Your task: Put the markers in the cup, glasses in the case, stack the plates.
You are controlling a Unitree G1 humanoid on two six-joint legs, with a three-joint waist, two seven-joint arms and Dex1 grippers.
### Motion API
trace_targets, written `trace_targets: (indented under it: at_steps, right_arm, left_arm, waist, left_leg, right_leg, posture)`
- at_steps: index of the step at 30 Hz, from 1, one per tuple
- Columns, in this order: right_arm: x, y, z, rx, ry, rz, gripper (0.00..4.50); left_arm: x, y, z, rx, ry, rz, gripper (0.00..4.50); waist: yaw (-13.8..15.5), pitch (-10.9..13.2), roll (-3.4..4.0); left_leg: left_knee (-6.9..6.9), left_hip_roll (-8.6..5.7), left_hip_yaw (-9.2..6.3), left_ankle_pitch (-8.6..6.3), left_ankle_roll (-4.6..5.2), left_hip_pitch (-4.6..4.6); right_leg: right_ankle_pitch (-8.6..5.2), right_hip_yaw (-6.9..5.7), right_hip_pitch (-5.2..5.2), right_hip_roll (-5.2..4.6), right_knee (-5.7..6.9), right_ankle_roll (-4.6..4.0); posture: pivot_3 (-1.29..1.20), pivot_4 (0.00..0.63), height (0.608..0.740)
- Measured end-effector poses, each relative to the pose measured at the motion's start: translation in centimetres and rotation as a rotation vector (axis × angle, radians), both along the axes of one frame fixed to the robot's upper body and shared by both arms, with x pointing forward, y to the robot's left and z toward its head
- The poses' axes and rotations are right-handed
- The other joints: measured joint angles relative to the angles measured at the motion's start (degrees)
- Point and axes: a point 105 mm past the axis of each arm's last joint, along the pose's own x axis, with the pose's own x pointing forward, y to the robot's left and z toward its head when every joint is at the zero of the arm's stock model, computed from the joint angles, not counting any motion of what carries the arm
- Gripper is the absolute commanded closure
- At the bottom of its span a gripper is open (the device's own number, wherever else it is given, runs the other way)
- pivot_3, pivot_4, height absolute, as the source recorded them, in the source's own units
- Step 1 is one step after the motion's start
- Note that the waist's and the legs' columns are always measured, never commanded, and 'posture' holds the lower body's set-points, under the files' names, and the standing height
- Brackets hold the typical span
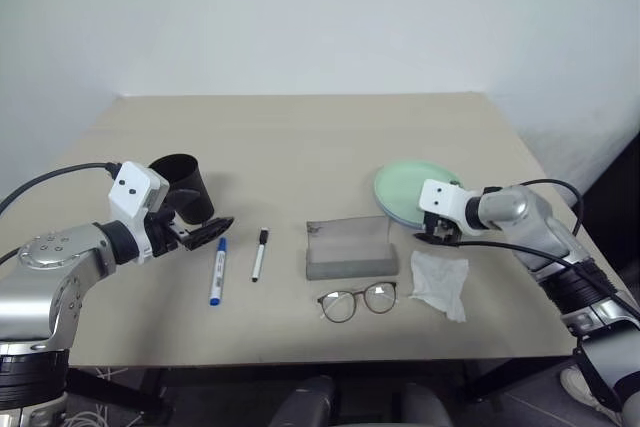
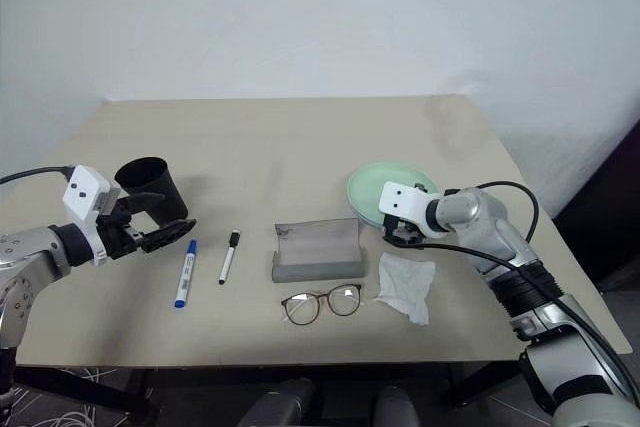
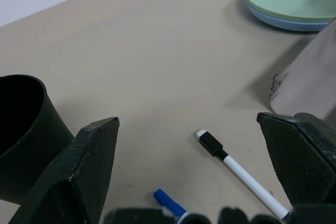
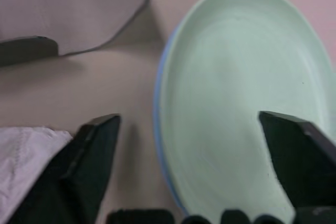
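Item: green plate [image 1: 412,185] sat on blue plate [image 4: 160,129], stacked. Right gripper [image 4: 194,145] spread over its near rim (prob. just let go). Left gripper [image 3: 194,182] spread above markers [image 1: 217,269], beside cup [image 1: 184,185]. Glasses [image 1: 358,300] lay before case [image 1: 347,248] on table [image 1: 300,137], not yet stowed.

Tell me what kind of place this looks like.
Probably an office or lab room set up for tabletop tests: a plain beige table, a bare white wall, and loose cables on the floor.
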Motion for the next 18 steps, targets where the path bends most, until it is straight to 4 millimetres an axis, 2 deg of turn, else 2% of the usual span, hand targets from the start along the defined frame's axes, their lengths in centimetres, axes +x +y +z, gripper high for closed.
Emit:
trace_targets:
  at_steps: [5,8,13,18]
  right_arm:
    - [-2.0,-0.8,3.7,0.172,0.060,-0.025,0.02]
    - [-3.8,-1.1,4.7,0.227,0.113,-0.007,0.02]
    - [-6.6,-1.4,3.2,0.270,0.261,-0.017,0.02]
    - [-8.1,-1.8,1.7,0.266,0.355,-0.075,0.02]
  left_arm:
    - [0.1,-0.1,0.1,-0.001,-0.003,-0.004,0.00]
    - [0.2,-0.1,0.1,-0.003,-0.003,-0.010,0.00]
    - [0.5,-0.2,0.5,-0.008,-0.014,-0.020,0.00]
    - [0.6,-0.4,0.6,-0.009,-0.015,-0.034,0.00]
  waist:
    - [0.0,0.0,-0.01]
    - [0.1,0.0,-0.01]
    - [0.0,0.0,-0.03]
    - [0.0,0.0,-0.02]
  left_leg:
    - [-0.01,0.05,-0.01,-0.02,0.01,0.00]
    - [0.00,0.04,0.00,-0.04,0.05,-0.01]
    - [0.01,0.07,0.07,-0.06,0.07,-0.02]
    - [0.01,0.08,0.16,-0.09,0.10,-0.03]
  right_leg:
    - [-0.07,0.01,0.01,0.00,-0.01,0.12]
    - [-0.16,0.00,0.03,-0.04,-0.02,0.25]
    - [-0.18,0.01,0.02,-0.12,-0.03,0.24]
    - [-0.23,0.02,-0.01,-0.17,-0.04,0.16]
  posture:
    - [0.00,0.000,0.683]
    - [0.00,0.000,0.683]
    - [0.00,0.000,0.683]
    - [0.00,0.000,0.683]
